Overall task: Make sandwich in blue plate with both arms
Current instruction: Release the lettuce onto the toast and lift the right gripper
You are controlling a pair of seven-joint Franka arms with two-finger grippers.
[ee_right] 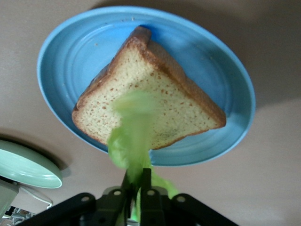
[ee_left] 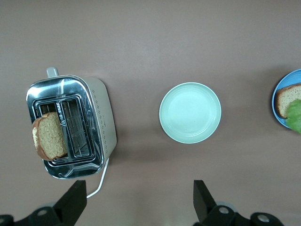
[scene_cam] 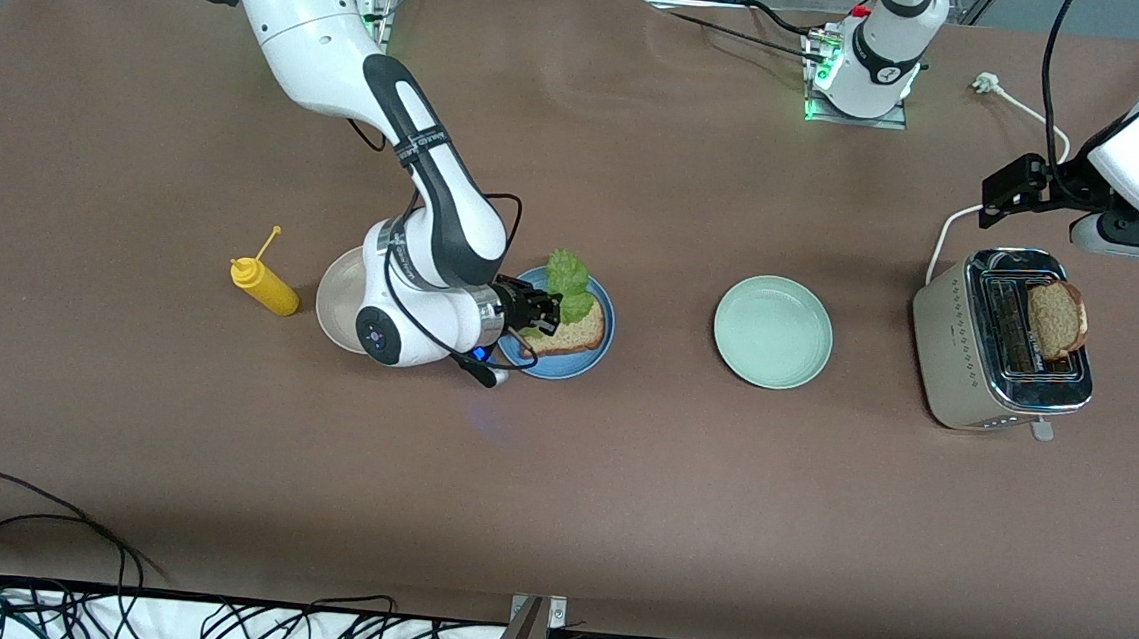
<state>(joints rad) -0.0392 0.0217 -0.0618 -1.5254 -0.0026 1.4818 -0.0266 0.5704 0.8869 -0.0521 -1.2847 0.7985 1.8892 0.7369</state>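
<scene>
Right tool pinches lettuce leaf over bread slice.

Count of things on the table

Three plates: one blue plate, one green plate, one pale plate partly under the right arm. Two bread slices: one slice on the blue plate, one toast standing in the toaster. One lettuce leaf. One toaster. One mustard bottle. Two arms, two grippers: right gripper, left gripper.
</scene>
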